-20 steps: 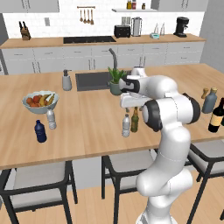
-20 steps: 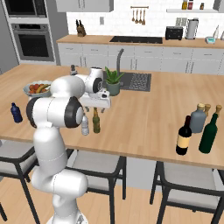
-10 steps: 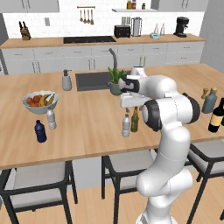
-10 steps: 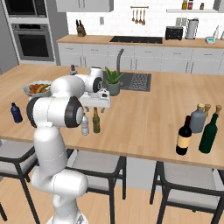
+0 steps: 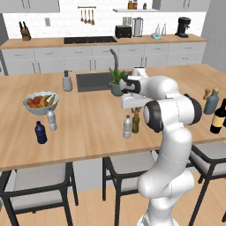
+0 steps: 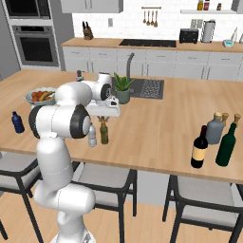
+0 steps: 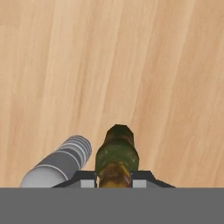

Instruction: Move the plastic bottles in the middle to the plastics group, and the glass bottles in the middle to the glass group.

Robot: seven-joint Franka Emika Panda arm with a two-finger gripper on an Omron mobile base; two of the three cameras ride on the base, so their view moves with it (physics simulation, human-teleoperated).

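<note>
Task progress: partly done, as far as the layout shows. A dark wine bottle with a cream label stands at the glass group near the right end of the bench, just beside the stout grey-blue bottle and a green bottle; a small amber bottle sits just behind. Two items are left in the middle.

Item in hand: olive-brown beer bottle. Slim, short, upright on the bench near its front edge, below the arm's wrist. From the hand view its neck rises between the two dark finger tips, olive shoulder beneath and a brownish cap at top. The hand is pinching this neck; the bottle's base appears to rest on the wood, so lifting is judged not yet begun.

Item waiting: small clear water bottle, greyish, ribbed, white cap, standing just beside the beer bottle on its left.

Plastics group: navy-blue bottle and a second clear water bottle, at the left end near the fruit bowl, well apart from the middle pair.
</note>
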